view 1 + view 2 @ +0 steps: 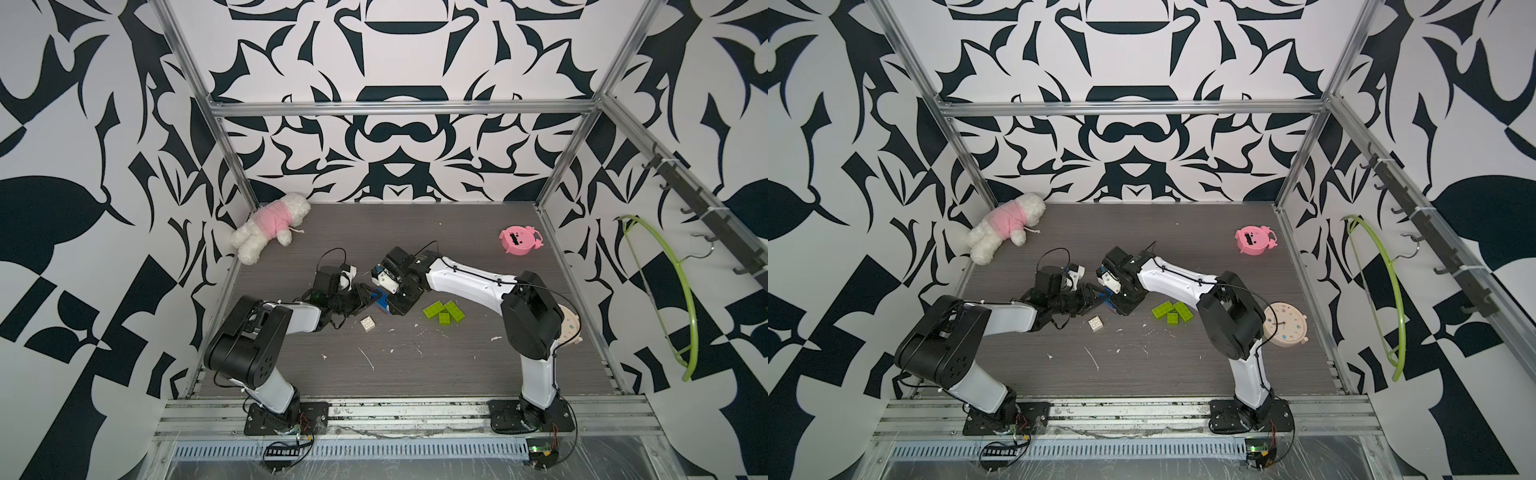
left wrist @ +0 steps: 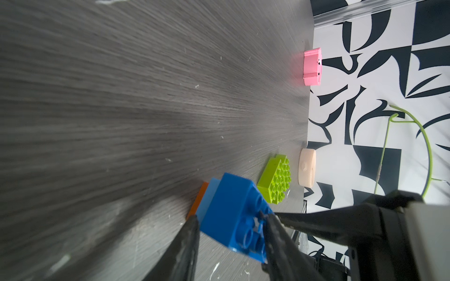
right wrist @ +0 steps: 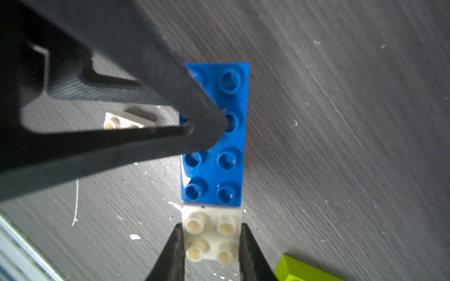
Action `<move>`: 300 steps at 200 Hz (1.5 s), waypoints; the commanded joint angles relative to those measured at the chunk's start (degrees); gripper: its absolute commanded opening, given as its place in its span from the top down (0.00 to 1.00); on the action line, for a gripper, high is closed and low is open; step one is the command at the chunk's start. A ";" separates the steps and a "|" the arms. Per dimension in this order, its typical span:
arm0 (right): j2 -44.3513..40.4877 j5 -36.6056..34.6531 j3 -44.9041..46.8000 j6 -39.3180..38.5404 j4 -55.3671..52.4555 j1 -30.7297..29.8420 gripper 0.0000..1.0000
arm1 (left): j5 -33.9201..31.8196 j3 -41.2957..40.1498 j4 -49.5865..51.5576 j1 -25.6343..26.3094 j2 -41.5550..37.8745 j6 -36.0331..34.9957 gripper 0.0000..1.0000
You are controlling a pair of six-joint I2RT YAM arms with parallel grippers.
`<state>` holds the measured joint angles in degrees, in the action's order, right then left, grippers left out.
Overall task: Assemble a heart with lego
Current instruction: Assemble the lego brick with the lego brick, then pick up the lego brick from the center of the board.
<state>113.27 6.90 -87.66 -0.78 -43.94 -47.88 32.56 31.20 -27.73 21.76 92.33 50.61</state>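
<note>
Working early on the heart (image 1: pixel 380 301), clamping the blue brick (image 2: pixel 231 199) between the left gripper (image 2: pixel 229 216) fingers and pinching a white brick (image 3: pixel 211 243) between the slightly parted right gripper (image 3: pixel 211 226) fingers at its end, needing squarely aligned pressing next.

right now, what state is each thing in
blue brick, gripped in left jaws
white brick, gripped in right jaws, against blue brick's end
spare white brick, loose, studs up
green bricks, loose, clustered, studs up
plush toy, lying down
clock, lying face up
</note>
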 commanded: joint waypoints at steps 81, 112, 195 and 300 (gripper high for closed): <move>4.78 -4.54 -6.31 1.92 -8.11 -0.55 0.78 | -0.02 -2.11 -0.39 -0.03 -0.03 -0.07 0.54; 0.34 -4.20 -6.71 1.92 -8.18 -0.55 0.57 | -0.59 -1.30 1.77 0.03 -1.38 -0.84 0.54; -17.27 -3.31 8.37 9.01 -3.81 6.29 0.45 | -0.28 3.78 8.54 0.04 -4.84 -3.56 0.51; -18.64 -10.45 24.30 7.41 -0.01 16.82 0.44 | -1.19 6.64 14.78 -0.84 -8.39 -7.59 0.48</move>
<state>92.77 -1.32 -62.52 8.80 -45.04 -31.00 31.09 36.86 -14.57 21.26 84.42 44.47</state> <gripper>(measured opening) 0.552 0.518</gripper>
